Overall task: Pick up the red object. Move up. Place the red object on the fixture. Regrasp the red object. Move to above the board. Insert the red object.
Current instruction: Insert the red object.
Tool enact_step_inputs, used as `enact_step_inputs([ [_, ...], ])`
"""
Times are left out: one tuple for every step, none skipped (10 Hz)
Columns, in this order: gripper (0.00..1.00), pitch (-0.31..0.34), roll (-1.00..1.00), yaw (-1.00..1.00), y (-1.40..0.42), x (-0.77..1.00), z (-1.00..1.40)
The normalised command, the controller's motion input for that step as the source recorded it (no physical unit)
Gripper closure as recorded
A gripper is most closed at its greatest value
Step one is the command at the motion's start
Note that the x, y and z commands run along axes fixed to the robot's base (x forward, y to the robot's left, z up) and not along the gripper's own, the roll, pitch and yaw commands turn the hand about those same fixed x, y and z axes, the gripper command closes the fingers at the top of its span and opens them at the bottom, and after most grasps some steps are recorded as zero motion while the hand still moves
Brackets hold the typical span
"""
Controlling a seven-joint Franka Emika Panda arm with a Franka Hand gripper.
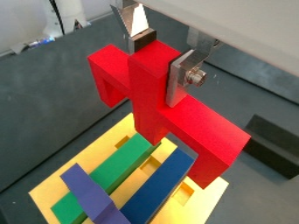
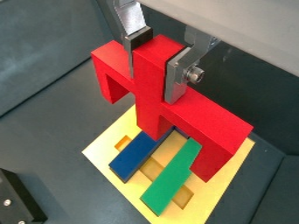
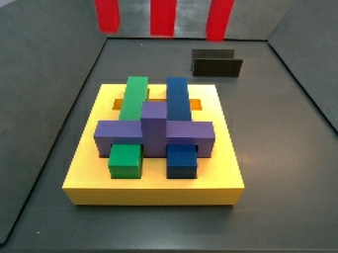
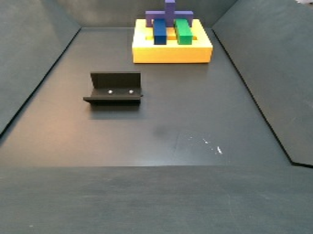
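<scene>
Fingers: two silver plates (image 1: 184, 77) are pressing on opposite faces of the red object's central bar, closed down to its width; both wrist views are showing the clamp.
Gripper: it (image 2: 156, 59) is hanging high above the board, gripping the red object at its upper middle.
Red object: the piece (image 1: 163, 105) is hanging clear of everything below, its three prongs pointing downward; in a side view only the prong ends (image 3: 164, 15) are showing at the upper edge, well above the yellow board.
Yellow board: this block (image 3: 87, 169) is sitting on the dark floor (image 4: 171, 137) and carrying the other pieces in its slots.
Board contents: a green bar (image 3: 133, 98) and a blue bar (image 3: 177, 99) are lying side by side in parallel slots, and a purple piece (image 3: 153, 130) is lying across both.
Fixture: the dark bracket (image 4: 115, 89) is standing on the floor, well apart from the board, with nothing resting on it.
</scene>
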Motion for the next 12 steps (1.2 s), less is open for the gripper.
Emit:
enact_step_inputs([
  [1.0, -0.127, 0.03, -0.06, 0.02, -0.26, -1.0],
  [1.0, -0.17, 0.0, -0.03, 0.02, -0.29, -0.95],
  [1.0, -0.197, -0.03, -0.02, 0.08, -0.27, -0.88],
  [1.0, -0.22, -0.01, 0.0, 0.07, -0.03, -0.8],
  [1.0, -0.184, 0.02, 0.0, 0.11, 0.0, -0.81],
  [1.0, -0.154, 0.01, 0.0, 0.16, 0.0, -0.75],
  [1.0, 0.0, 0.04, 0.0, 0.12, 0.0, -0.3],
  [1.0, 0.027, 0.02, -0.01, 0.02, 0.0, -0.05],
  [1.0, 0.006, 0.02, 0.0, 0.0, 0.0, -0.09],
  [1.0, 0.0, 0.0, 0.0, 0.0, 0.04, -0.06],
  [1.0, 0.011, 0.0, 0.0, 0.02, 0.21, -0.03],
  [1.0, 0.02, 0.0, 0.0, 0.06, 0.23, -0.07],
])
